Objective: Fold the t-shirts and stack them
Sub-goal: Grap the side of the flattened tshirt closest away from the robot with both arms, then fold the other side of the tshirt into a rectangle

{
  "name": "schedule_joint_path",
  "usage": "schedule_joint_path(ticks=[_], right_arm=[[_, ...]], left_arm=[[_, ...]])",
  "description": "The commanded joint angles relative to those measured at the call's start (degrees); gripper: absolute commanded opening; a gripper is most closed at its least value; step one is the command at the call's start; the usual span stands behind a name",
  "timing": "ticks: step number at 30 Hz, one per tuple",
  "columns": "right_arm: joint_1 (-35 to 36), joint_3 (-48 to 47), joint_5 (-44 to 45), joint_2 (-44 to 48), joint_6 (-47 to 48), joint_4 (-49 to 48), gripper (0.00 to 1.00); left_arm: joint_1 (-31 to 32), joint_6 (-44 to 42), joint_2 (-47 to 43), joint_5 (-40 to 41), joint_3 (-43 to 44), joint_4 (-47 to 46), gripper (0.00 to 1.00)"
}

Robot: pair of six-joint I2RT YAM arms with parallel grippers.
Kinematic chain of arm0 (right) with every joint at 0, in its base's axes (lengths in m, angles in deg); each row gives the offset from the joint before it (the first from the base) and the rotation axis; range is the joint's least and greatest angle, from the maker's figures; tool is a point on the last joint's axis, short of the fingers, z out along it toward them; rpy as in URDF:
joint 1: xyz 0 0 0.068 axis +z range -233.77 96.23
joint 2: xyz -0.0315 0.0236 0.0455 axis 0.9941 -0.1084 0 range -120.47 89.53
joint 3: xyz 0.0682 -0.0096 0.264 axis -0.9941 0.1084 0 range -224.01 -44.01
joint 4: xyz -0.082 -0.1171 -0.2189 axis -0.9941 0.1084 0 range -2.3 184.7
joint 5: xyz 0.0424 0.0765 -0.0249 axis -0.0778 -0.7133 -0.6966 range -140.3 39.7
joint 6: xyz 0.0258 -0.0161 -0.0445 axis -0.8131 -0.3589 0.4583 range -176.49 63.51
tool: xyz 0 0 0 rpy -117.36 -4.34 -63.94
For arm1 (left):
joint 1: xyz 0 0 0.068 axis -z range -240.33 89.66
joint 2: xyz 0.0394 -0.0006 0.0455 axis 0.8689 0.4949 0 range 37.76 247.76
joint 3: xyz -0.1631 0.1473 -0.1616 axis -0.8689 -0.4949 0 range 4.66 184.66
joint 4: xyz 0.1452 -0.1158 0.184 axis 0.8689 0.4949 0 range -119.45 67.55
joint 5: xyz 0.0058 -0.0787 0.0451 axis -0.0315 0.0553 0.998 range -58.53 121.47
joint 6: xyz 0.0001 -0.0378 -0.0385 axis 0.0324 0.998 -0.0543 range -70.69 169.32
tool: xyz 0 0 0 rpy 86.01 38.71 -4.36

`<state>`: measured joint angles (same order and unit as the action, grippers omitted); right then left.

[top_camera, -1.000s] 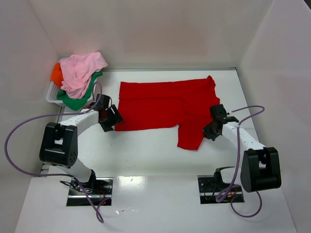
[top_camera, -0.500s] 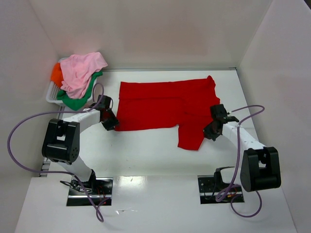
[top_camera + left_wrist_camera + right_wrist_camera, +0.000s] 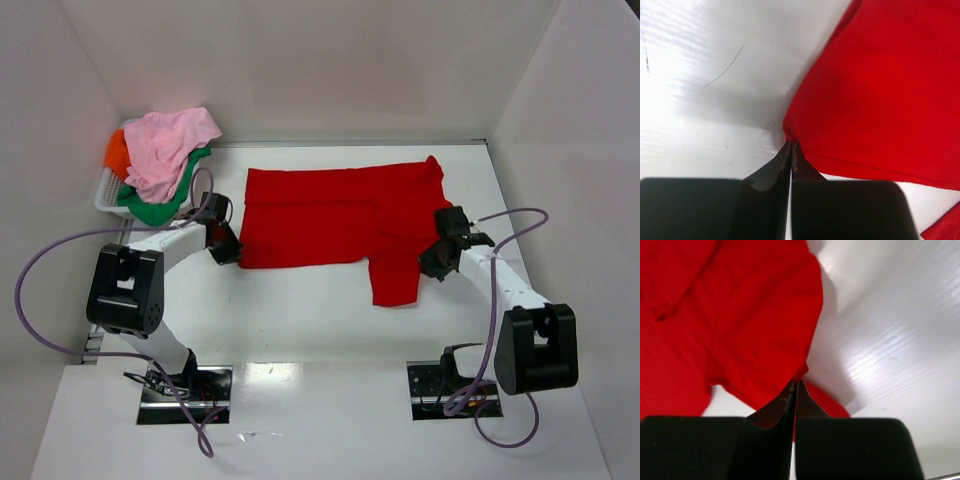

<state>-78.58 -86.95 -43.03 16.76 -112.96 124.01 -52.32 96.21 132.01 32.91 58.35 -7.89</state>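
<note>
Top external — orange shirt (image 3: 116,152) barely visible

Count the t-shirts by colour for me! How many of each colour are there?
red t-shirt: 1
pink t-shirt: 1
green t-shirt: 1
orange t-shirt: 1
Total: 4
</note>
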Motion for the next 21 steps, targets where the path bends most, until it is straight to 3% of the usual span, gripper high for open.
schedule_joint_path(ticks=[1,9,21], right_arm=[[-0.8,-3.82,1.52,1.75,0.13,0.95,0.0],[-4.31,-11.72,-0.06,1.14,1.27,-0.71,0.0],[-7.12,-23.06,-3.13,-9.91,2.41,-8.79,0.0]], left_arm=[[-0.36,-0.58,-2.84,-0.2,4.4,1.2,0.0],[-2.12,-3.82,-1.1,-2.57,12.83,1.2,0.0],[-5.29,-4.97,6.19,-5.47,23.29,-1.08,0.0]])
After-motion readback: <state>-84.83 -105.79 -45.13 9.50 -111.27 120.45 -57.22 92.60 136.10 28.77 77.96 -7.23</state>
